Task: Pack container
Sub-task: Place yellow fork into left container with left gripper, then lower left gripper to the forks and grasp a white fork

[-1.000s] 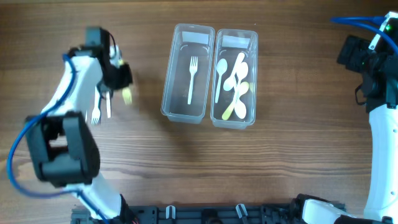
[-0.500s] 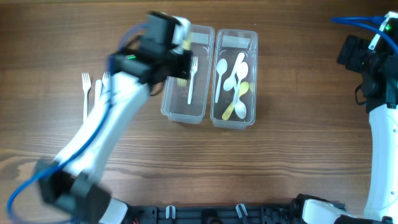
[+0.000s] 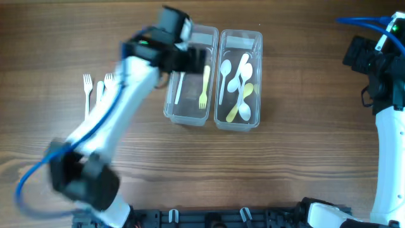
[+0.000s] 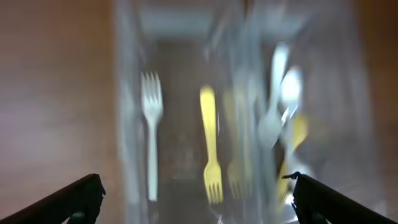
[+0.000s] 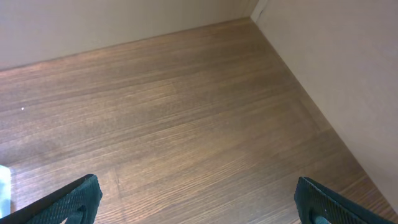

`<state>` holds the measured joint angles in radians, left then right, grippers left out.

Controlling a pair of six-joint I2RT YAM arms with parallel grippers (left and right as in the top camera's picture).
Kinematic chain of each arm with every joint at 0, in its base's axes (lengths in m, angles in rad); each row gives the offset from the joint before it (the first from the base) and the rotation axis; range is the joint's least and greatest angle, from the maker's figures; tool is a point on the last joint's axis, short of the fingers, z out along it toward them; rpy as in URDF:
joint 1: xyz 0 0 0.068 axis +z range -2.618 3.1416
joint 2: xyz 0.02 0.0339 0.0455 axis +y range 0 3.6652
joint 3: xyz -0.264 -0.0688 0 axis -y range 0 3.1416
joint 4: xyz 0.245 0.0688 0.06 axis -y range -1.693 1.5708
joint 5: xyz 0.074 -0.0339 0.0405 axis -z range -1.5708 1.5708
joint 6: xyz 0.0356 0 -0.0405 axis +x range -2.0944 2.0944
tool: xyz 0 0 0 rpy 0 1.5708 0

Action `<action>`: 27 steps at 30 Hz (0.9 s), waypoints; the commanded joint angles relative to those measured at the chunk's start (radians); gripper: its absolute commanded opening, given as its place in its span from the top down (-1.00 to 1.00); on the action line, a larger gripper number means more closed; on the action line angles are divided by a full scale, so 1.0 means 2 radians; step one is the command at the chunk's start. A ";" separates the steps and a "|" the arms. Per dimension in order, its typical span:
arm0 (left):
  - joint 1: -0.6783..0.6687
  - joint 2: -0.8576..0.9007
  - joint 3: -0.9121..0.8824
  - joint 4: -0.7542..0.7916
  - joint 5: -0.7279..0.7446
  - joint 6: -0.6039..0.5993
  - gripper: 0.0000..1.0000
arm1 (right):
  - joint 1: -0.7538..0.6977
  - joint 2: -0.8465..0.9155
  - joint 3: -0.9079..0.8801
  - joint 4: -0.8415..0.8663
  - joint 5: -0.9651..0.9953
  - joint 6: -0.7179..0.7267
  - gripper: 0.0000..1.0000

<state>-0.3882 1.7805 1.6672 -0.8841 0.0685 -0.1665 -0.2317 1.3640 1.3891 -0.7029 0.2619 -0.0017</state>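
Note:
Two clear plastic containers stand side by side. In the left container (image 3: 190, 120) lie a yellow fork (image 3: 204, 85) and a white fork (image 3: 179, 87). The right container (image 3: 237, 125) holds several white and yellow spoons (image 3: 239, 79). My left gripper (image 4: 196, 199) hovers open over the far end of the left container, with nothing between its fingers (image 4: 81, 196). Its blurred view shows the yellow fork (image 4: 210, 143) and the white fork (image 4: 151, 134) below. My right gripper (image 5: 199, 205) is open over bare wood, far to the right.
Three white forks (image 3: 98, 92) lie on the wooden table left of the containers, beside my left arm (image 3: 120, 107). My right arm (image 3: 380, 69) stays at the table's right edge. A wall corner shows in the right wrist view.
My left arm swung from the forks on the table to the left container and its gripper opened. The yellow fork it carried now lies in that container. The right arm stayed still.

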 commanded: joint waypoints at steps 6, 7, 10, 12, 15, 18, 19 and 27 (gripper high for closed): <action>0.143 -0.183 0.032 -0.072 -0.050 0.001 -0.99 | -0.001 -0.006 0.006 0.001 -0.005 0.004 -0.99; 0.161 -0.183 0.032 -0.093 -0.071 0.001 -0.99 | -0.001 -0.006 0.006 0.001 -0.005 0.004 -0.99; 0.208 -0.156 0.032 -0.137 -0.087 0.001 -0.99 | -0.001 -0.006 0.006 0.001 -0.005 0.004 -0.99; 0.222 -0.129 0.032 -0.148 -0.087 0.001 -0.99 | -0.001 -0.006 0.006 0.001 -0.005 0.004 -0.99; 0.227 -0.079 0.032 -0.152 -0.087 0.001 -0.99 | -0.001 -0.006 0.006 0.001 -0.005 0.004 -1.00; 0.227 -0.019 0.032 -0.153 -0.087 -0.007 -0.99 | -0.001 -0.006 0.006 0.001 -0.005 0.004 -1.00; 0.227 0.005 0.032 -0.151 -0.088 -0.011 -0.99 | -0.001 -0.006 0.006 0.001 -0.005 0.004 -0.99; 0.227 0.108 0.032 -0.113 -0.088 -0.018 -0.99 | -0.001 -0.006 0.006 0.001 -0.005 0.004 -0.99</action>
<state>0.0639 1.9465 1.7363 -1.1297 -0.0937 -0.1795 -0.2317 1.3640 1.3891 -0.7029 0.2619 -0.0017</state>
